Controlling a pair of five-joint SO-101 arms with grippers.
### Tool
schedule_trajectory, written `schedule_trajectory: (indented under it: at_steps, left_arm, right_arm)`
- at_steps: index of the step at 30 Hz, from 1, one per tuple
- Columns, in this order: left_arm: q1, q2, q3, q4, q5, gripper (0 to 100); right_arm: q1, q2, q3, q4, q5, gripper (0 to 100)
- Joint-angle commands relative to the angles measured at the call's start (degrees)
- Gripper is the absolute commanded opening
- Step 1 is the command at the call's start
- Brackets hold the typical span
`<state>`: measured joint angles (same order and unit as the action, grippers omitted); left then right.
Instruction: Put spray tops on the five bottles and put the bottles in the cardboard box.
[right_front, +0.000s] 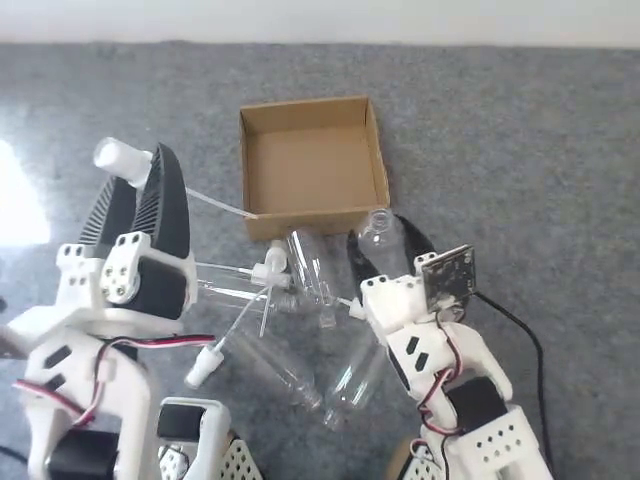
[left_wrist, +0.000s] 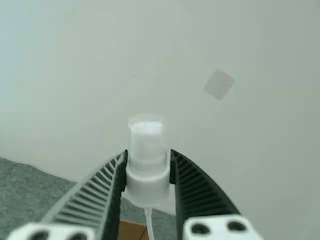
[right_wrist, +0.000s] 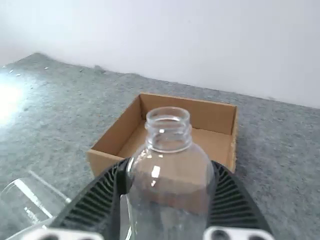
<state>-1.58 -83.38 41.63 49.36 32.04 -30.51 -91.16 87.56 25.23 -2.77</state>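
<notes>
A white plastic spray top (left_wrist: 146, 142) is clamped by the left gripper (left_wrist: 148, 157) — a clear plastic bottle (right_wrist: 169, 185) by the right gripper (right_wrist: 169, 169).

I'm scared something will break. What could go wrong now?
The left hand holds a spray top with a thin tube; it could miss the narrow mouth of the bottle in the right hand and bend. Also, loose bottles lie between the arms, so an arm could knock them rolling.

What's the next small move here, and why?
Probably bring the right gripper with its bottle toward the spray top held in the left gripper, lining the tube up with the open neck. The top is gripped, the bottle is uncapped, and the two are apart.
</notes>
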Motion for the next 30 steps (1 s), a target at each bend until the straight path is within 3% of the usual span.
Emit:
schedule_trajectory:
  at_steps: [1, 7, 17, 30]
  left_arm:
    - [0.26, -0.44, -0.22, -0.09, 0.44, 1]
    - [0.26, -0.44, -0.22, 0.00, 0.44, 1]
    - [0.26, -0.44, -0.22, 0.18, 0.70, 1]
    - [2.20, -0.53, -0.13, 0.26, 2.29, 1]
  right_arm:
    - [-5.23, -0.84, -0.70, -1.36, 8.26, 10.9]
    - [-11.91, -0.40, -0.70, -2.59, 13.27, 10.8]
    - [-12.18, -0.22, 9.41, -17.80, 13.27, 10.8]
    - [-12.26, -0.22, 9.32, -16.48, 12.92, 10.8]
